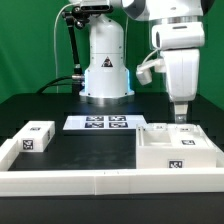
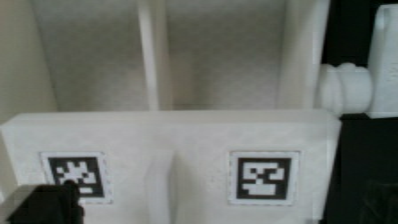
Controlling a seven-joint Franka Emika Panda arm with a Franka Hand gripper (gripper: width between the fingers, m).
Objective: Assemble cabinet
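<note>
Above the cabinet (image 1: 178, 150), the tool (image 1: 181, 118) hangs, jaws spread.

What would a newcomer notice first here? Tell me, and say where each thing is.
The white arm's open gripper hangs over the cabinet at the exterior view's right, holding nothing. The cabinet's black-and-white tags stand out close up in the wrist view. On the black table, the marker board lies mid-table, and a small white block sits at the exterior view's left.
</note>
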